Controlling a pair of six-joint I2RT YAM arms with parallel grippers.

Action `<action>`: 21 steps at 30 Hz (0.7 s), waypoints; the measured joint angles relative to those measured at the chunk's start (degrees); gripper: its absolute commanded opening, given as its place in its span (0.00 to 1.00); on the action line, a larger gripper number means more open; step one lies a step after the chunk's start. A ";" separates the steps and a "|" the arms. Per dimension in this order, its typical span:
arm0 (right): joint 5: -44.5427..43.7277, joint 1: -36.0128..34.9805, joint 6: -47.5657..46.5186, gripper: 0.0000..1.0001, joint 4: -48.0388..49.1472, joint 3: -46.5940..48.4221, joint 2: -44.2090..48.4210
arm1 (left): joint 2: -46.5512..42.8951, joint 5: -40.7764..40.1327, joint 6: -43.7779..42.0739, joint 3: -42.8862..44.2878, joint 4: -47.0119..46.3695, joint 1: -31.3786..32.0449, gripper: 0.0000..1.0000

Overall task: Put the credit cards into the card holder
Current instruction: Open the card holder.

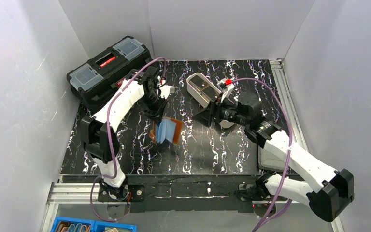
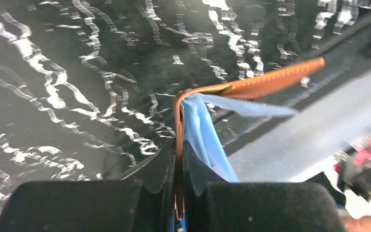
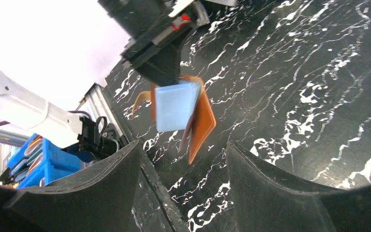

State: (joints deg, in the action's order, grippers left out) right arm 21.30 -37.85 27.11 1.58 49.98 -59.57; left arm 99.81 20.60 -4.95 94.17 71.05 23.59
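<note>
Black padded fingers (image 2: pixel 149 166) of the left gripper (image 2: pixel 178 159) are clamped on 1 edge of the card holder (image 2: pixel 270 79), pinching the brown leather and its blue lining between them. From above, the card holder (image 1: pixel 168 130) hangs open at the left-centre of the black marbled table (image 1: pixel 212 154); whether its lower corner touches the surface cannot be told. The right gripper (image 3: pixel 183 145) points at it from just beside, its 2 fingers spread wide with nothing between them, the blue pockets facing it. Behind the right gripper stands a white oblong tray (image 1: pixel 200 89) holding something dark that is too small to identify. A black toolbox (image 1: pixel 108 70) sits at the far left corner.
</note>
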 measured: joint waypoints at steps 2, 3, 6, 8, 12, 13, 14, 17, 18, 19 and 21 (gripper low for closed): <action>-0.39 -2.56 -0.39 0.71 1.55 0.28 -3.26 | 3.10 -5.66 1.81 2.19 1.53 1.46 0.00; -0.42 -3.28 -0.48 0.71 1.57 0.35 -4.59 | 5.20 -7.56 2.34 2.78 1.75 2.05 0.00; -0.11 -5.79 -0.76 0.71 1.81 2.14 -10.36 | 9.05 -10.19 3.89 3.06 2.49 2.78 0.00; 0.35 -6.69 -0.79 0.70 2.29 3.78 -13.99 | 11.41 -10.75 4.98 3.19 3.19 2.89 0.00; 1.25 -7.63 -0.79 0.69 4.07 5.64 -19.63 | 12.46 -9.01 5.88 3.69 3.87 1.99 0.00; 1.36 -7.65 -0.79 0.68 4.42 5.64 -20.50 | 12.37 -7.93 5.90 4.07 4.26 1.64 0.00; 1.38 -7.65 -0.74 0.68 4.63 5.64 -21.29 | 12.17 -6.69 5.84 4.13 4.26 1.25 0.00; 1.33 -7.65 -0.39 0.68 5.42 5.60 -22.82 | 11.34 -0.90 4.68 3.17 3.10 -0.42 0.00; 1.33 -7.65 -0.22 0.68 5.79 5.51 -22.99 | 10.99 1.44 3.98 2.36 2.43 -1.09 0.00; 1.11 -7.63 0.02 0.69 6.45 5.18 -23.06 | 10.73 4.09 3.34 1.57 1.95 -1.99 0.00; 0.76 -7.48 0.39 0.71 7.63 4.15 -22.97 | 10.64 8.37 1.79 0.52 1.42 -3.52 0.00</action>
State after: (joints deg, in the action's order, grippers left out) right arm 22.06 -45.32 27.51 9.21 54.13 -82.54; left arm 110.45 28.97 -3.16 94.70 72.47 20.08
